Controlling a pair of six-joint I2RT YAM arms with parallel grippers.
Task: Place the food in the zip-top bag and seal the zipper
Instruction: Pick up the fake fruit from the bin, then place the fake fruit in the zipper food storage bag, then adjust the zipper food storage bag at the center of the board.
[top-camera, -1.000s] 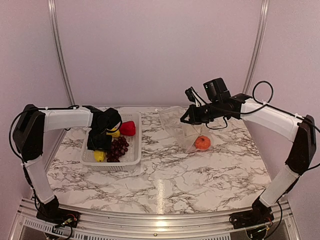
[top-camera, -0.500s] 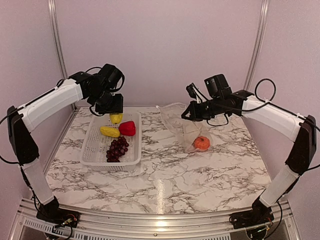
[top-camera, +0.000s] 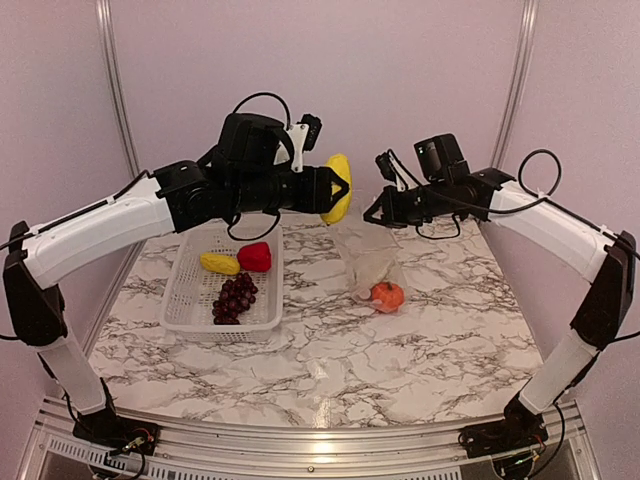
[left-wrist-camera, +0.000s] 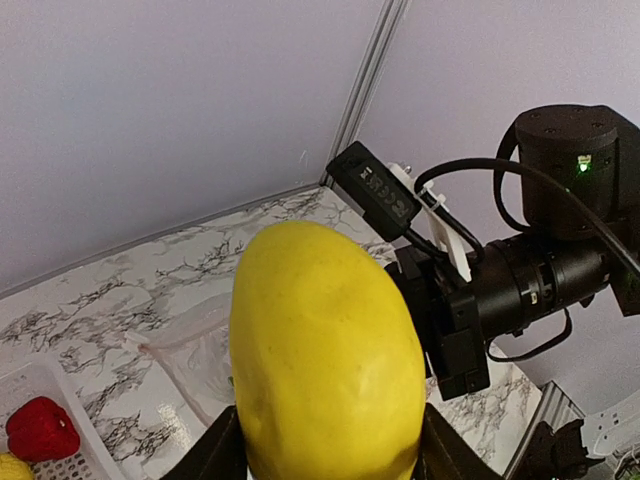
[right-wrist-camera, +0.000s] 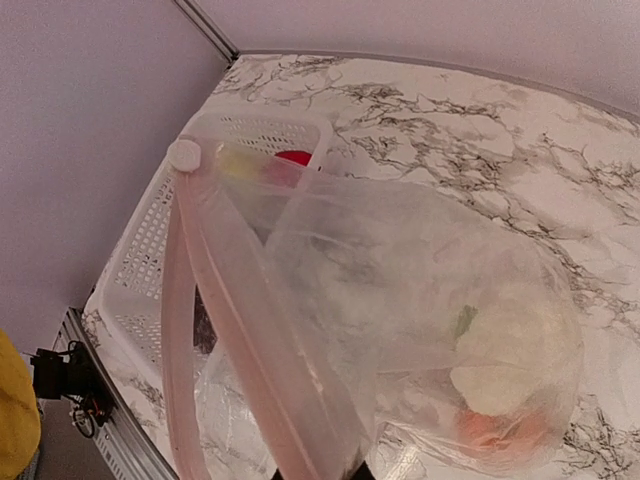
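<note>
Over the last second the left arm has left the white basket (top-camera: 180, 300), where it was reaching down among the produce, and has swung up and to the right. Its left gripper (left-wrist-camera: 330, 455) now carries a yellow piece (left-wrist-camera: 325, 350) high above the worktop (top-camera: 400, 350), the fingers (left-wrist-camera: 225, 450) clamped on either side of it. It hangs just beside the right gripper (top-camera: 375, 217), close to the mouth of the zip-top bag (right-wrist-camera: 400, 260).

The right gripper has kept its fingers pressed together, pinching the bag at its zipper (right-wrist-camera: 215, 300) edge. It has lifted a little, so the bag now hangs narrower. Its bottom seems to rest on the worktop, though we cannot be sure. The white slider tab (right-wrist-camera: 184, 154) sits at the far end of the strip, and the two zipper lips stand apart, so the mouth is unsealed.

Inside the bag we see the orange fruit (top-camera: 386, 296) at the bottom and a pale piece (right-wrist-camera: 505, 360) above it. The grape bunch (top-camera: 234, 297), the red piece (top-camera: 255, 257) and a second yellow piece (top-camera: 219, 263) lie in the basket.

We judge the task to be partway through: one item is on its way in, three are yet to be moved, and the sealing has not begun. The mouth looks slack and narrow, so the drop needs care or the piece may catch on the lip.
</note>
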